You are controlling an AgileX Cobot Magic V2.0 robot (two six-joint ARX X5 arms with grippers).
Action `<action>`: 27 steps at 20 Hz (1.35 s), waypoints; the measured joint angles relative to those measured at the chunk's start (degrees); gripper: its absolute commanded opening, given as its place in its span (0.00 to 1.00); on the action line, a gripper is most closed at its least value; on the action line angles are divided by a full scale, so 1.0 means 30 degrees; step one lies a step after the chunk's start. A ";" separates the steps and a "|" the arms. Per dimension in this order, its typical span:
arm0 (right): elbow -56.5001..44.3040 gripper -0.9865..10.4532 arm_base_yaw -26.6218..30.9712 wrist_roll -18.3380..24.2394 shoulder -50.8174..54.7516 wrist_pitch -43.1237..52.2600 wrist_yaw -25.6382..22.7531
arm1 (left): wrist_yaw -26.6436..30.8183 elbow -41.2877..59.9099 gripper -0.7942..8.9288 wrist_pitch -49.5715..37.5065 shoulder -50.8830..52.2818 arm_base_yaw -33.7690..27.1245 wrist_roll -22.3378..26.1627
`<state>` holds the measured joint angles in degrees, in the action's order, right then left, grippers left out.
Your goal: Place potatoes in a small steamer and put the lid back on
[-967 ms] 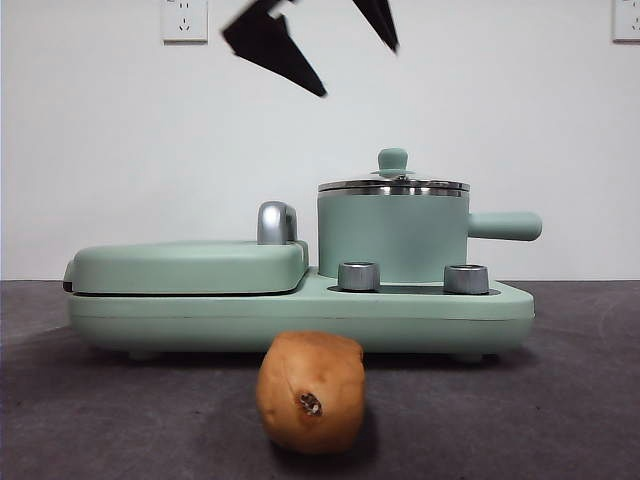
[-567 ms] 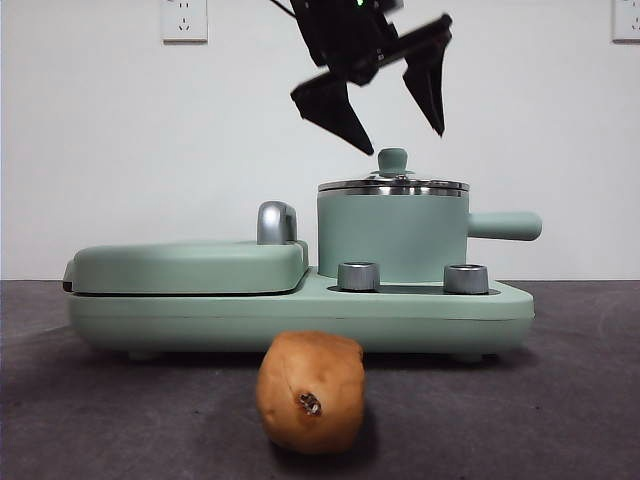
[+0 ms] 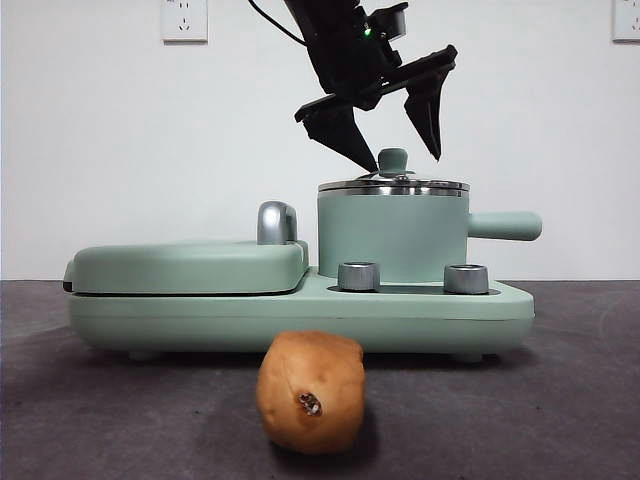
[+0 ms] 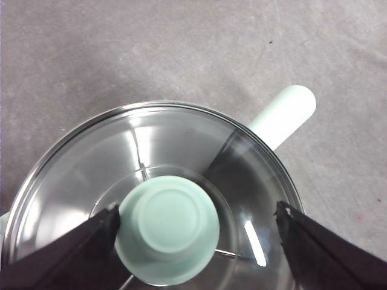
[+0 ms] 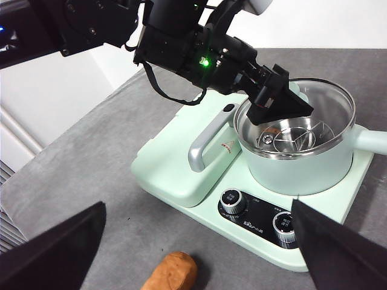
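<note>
**Ana:** Above the small steamer (image 3: 393,235), right of centre in the front view, the left pincer (image 3: 392,150) hangs with its jaws spread wide, one on each side of the mint knob of the lid (image 3: 394,184). Does it have hold of anything?

**Ben:** No. Seen from the left wrist, the left pincer (image 4: 196,220) has one jaw touching or nearly touching the knob's edge, the other well clear of it across the glass. The lid (image 4: 78,163) fills the lower part of that frame, seated on the pot, with the pot's stubby handle running toward the upper right.

**Ana:** And the potato (image 3: 310,391)?

**Ben:** Low in the front view, just left of centre, lying on the grey counter (image 3: 560,420) in front of the green appliance base (image 3: 250,315), dark pit facing the camera. The right wrist view catches it at the bottom edge, potato (image 5: 172,272), apart from the base.

**Ana:** The right pincer (image 5: 199,241)?

**Ben:** Wide open too, holding nothing, high over the counter (image 5: 91,175) with its jaws at the lower corners of its own frame. That view has the left arm reaching from the upper left down onto the steamer (image 5: 302,163), right of centre, beside the flat griddle cover (image 5: 181,163) with its chrome handle.
</note>
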<state>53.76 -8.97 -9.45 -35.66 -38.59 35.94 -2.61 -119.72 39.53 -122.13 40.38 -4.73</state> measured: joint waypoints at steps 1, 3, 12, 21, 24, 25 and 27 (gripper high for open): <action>0.0000 0.51 0.0000 0.0000 0.0000 0.0007 0.0000 | 0.0262 -0.0007 0.40 0.0000 -0.0058 0.0000 0.0000; 0.0000 0.51 0.0000 0.0000 0.0000 0.0007 0.0000 | 0.0590 -0.0007 0.33 -0.0073 -0.0146 -0.0029 0.0000; 0.0000 0.51 0.0000 0.0000 0.0000 0.0000 0.0000 | 0.0852 -0.0182 0.09 -0.0146 -0.0168 -0.0073 0.0007; 0.0000 0.51 0.0000 -0.0007 0.0000 -0.0080 -0.0007 | 0.1027 -0.3927 0.09 0.3679 -0.0517 -0.0044 -0.0131; 0.0000 0.51 0.0000 -0.0007 0.0000 -0.0459 -0.0015 | 0.1027 -0.4590 0.09 0.3825 -0.0131 -0.0175 -0.0117; 0.0000 0.51 0.0000 -0.0036 0.0000 -0.0619 -0.0015 | 0.1027 -0.4590 0.09 0.4065 0.0138 -0.0240 -0.0036; 0.0000 0.51 0.0000 -0.0554 0.0000 -0.1042 -0.0015 | 0.1035 -0.4590 0.09 0.5282 0.1093 -0.0379 0.0393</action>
<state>53.76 -8.97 -11.11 -35.66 -41.71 35.90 0.49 -133.49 55.37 -118.85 39.24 -3.55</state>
